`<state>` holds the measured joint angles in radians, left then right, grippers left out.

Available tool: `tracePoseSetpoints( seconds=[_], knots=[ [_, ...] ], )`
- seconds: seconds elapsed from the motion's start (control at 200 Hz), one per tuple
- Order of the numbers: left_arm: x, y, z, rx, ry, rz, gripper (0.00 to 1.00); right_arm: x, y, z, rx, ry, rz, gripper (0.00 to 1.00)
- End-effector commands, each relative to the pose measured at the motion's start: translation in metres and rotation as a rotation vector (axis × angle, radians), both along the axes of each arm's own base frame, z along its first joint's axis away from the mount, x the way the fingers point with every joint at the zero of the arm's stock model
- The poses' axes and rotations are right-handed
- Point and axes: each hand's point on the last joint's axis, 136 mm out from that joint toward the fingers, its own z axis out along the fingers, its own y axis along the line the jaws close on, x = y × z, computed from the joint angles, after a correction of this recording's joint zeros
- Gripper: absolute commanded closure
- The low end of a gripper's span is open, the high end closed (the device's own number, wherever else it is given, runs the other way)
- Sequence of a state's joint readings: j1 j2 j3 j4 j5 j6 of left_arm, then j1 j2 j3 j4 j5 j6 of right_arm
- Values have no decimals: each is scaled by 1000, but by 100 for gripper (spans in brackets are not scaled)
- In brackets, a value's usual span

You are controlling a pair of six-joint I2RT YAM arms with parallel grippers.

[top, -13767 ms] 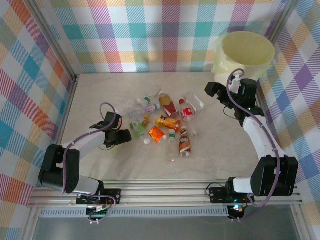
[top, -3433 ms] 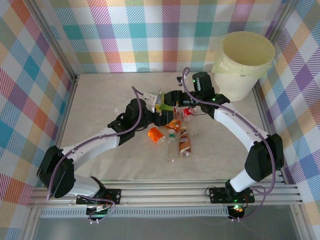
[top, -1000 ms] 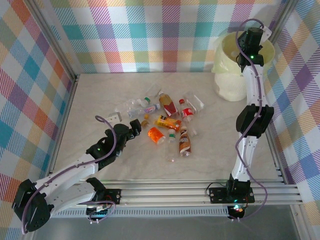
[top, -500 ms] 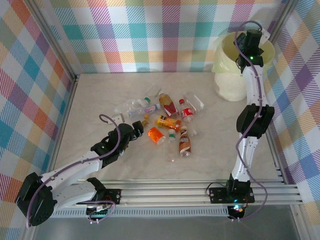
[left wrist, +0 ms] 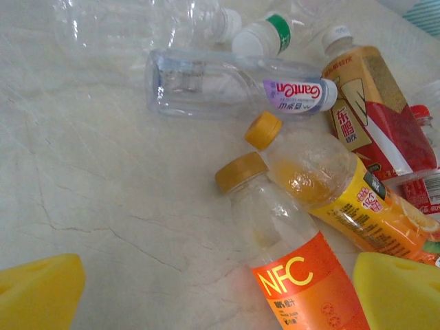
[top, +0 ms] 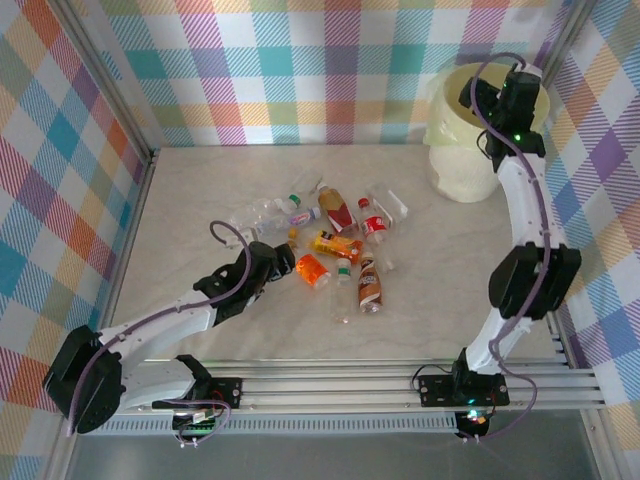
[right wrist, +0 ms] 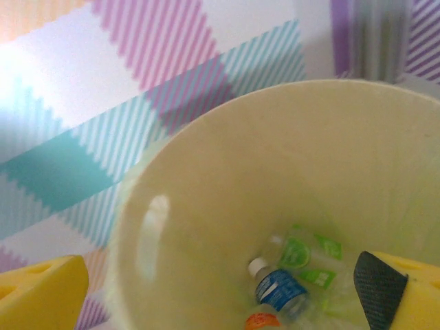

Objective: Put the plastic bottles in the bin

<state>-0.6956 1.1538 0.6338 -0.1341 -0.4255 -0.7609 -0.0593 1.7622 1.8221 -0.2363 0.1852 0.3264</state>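
Top view: I note clear and orange plastic bottles (top: 335,240) strewn mid-frame on the veined stone-look table (top: 190,200), and the smooth cream bin (top: 455,165) at upper right.

Left wrist: left gripper (left wrist: 220,292) spread, empty; glossy NFC bottle (left wrist: 302,275) at lower centre.

Right wrist: right gripper (right wrist: 220,289) spread, empty, with bottles on the bin's floor.

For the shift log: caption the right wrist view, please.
Open right gripper above the bin, bottles lying at its bottom.
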Motion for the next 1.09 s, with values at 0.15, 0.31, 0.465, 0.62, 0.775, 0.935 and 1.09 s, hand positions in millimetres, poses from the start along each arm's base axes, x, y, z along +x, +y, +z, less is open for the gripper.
tracePoseSetpoints(
  seconds=[0.15,0.31,0.465,0.62,0.775,0.935,1.09],
  knots=[
    [10,-27,1,-103,37,-43,0,-97,82,-3,76,-75,355,0],
    [13,-45,-10,-157,109,-60,0,-139,119,-46,227,-26,519,0],
    [9,-62,-21,-238,195,-29,0,-164,142,-84,292,44,589,0],
    [5,-77,-31,-288,252,-11,0,-175,156,-114,348,106,629,0],
    [4,-88,-43,-246,308,6,0,-174,167,-119,354,117,656,0],
    [5,-98,-55,-197,330,26,1,-168,170,-115,346,108,657,0],
    [-2,-100,-67,-134,378,85,2,-169,171,-118,336,120,654,0]
  ],
)
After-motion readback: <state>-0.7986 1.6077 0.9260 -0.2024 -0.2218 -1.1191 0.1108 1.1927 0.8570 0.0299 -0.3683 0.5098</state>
